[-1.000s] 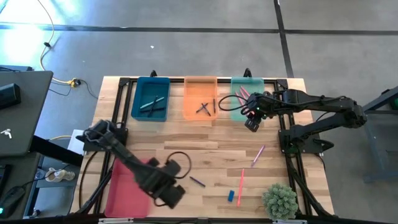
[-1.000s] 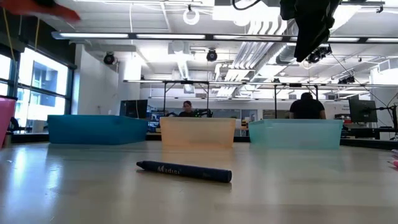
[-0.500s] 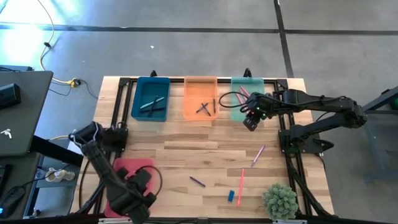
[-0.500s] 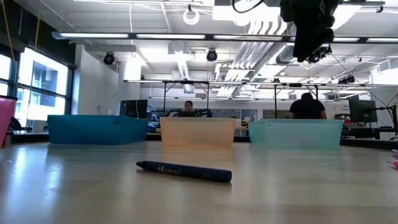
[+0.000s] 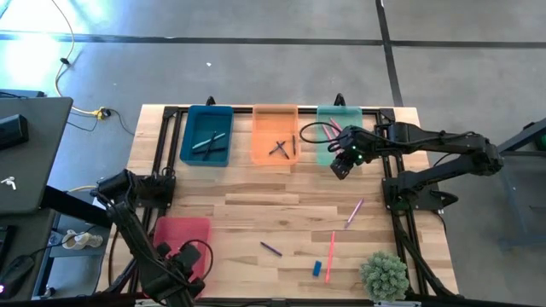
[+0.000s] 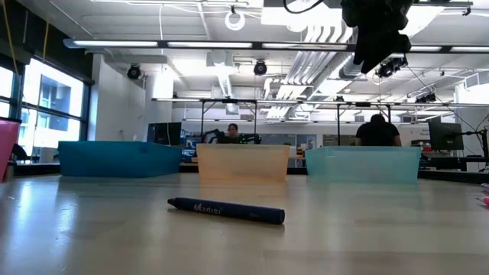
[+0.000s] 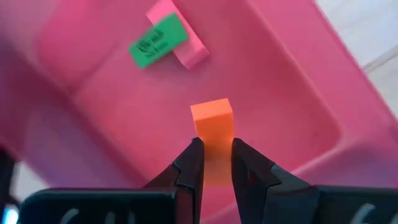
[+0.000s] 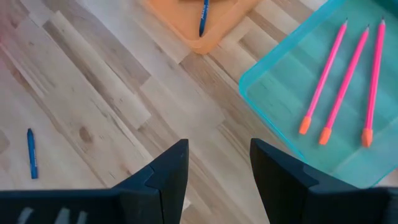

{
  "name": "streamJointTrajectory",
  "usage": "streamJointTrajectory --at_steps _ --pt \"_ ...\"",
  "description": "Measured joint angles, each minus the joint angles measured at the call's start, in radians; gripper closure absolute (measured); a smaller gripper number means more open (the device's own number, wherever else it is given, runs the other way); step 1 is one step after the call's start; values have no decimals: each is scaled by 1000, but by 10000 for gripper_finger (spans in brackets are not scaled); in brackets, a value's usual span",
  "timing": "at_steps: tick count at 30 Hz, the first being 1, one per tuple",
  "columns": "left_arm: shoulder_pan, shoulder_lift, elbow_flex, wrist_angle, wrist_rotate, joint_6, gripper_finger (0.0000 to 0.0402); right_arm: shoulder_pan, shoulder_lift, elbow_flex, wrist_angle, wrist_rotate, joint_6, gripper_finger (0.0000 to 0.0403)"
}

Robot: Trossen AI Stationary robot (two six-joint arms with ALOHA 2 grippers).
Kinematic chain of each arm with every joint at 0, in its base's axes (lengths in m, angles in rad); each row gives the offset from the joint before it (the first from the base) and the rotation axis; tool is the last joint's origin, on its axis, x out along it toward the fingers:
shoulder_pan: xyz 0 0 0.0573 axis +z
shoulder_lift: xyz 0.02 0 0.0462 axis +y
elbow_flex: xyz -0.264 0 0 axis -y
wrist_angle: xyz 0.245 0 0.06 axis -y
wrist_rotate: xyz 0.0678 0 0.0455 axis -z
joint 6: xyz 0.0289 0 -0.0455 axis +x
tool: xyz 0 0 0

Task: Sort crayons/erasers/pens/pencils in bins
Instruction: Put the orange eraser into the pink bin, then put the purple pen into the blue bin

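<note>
My left gripper (image 7: 215, 163) clamps the orange eraser (image 7: 212, 119) above the pink-red bin (image 7: 292, 106); releasing toward 3 o'clock risks overshooting the rim.

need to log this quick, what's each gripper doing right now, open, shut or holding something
Left gripper: shut on the orange eraser, over the pink-red bin.
Right gripper: open, holding nothing, by the mint green bin.

Wooden slat table (image 5: 256, 205) is carrying four bins: teal (image 5: 206, 136), orange (image 5: 275, 135) and mint (image 5: 335, 128) lining the far edge, pink-red (image 5: 175, 239) sitting diagonally nearer. Dark crayon (image 5: 270, 249), blue eraser (image 5: 316, 268), pink pencils (image 5: 330, 256) and plant (image 5: 384, 275) are lying on the table's near half.
</note>
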Motion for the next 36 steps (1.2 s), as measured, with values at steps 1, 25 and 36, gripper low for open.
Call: streamJointTrajectory --at_steps 1,25,36 --pt "-4 0 -12 24 1 0 351 0 0 0 0 0 0 238" --pt "-5 0 -117 237 82 17 263 151 0 0 0 -44 204 238" --pt "20 -98 -117 195 84 51 228 332 10 0 -1 -31 442 238"
